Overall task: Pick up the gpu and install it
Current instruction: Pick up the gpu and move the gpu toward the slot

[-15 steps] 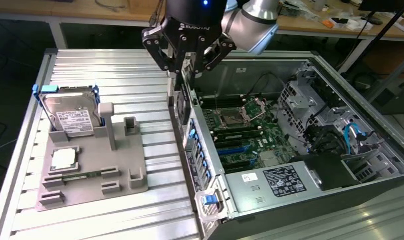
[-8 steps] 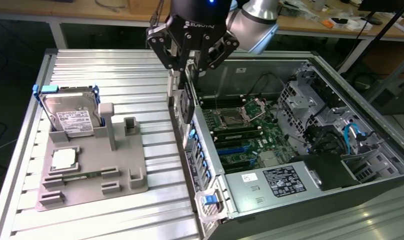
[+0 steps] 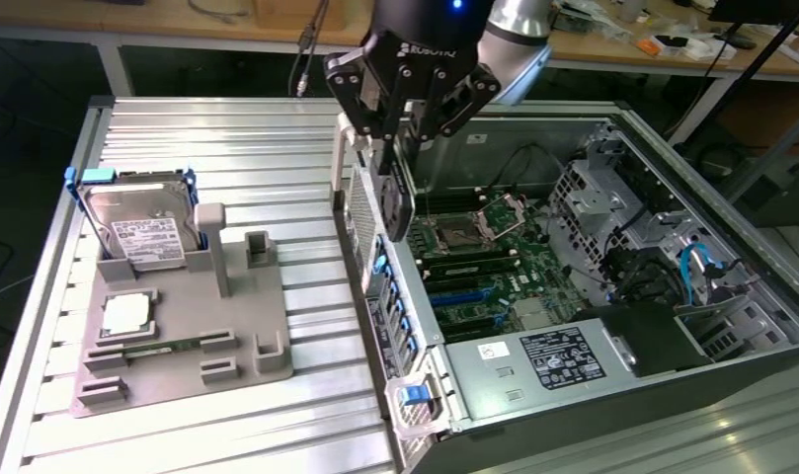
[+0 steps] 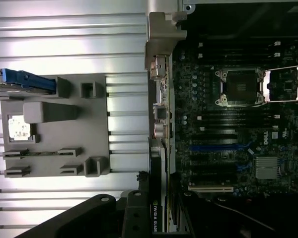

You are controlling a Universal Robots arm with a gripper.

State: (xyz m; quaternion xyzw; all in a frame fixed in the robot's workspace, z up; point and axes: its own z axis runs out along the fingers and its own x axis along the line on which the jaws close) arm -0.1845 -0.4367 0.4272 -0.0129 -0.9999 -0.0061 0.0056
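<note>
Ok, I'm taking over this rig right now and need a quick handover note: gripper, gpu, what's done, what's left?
Gripper: shut on the gpu, which hangs edge-down from it.
Gpu: in the air over the open case, by the case wall on the exterior view's left, above the edge of the motherboard.
Done: the pickup. The gpu is off the grey holder.
Left: the install. The card is not yet seated in any motherboard slot.
</note>
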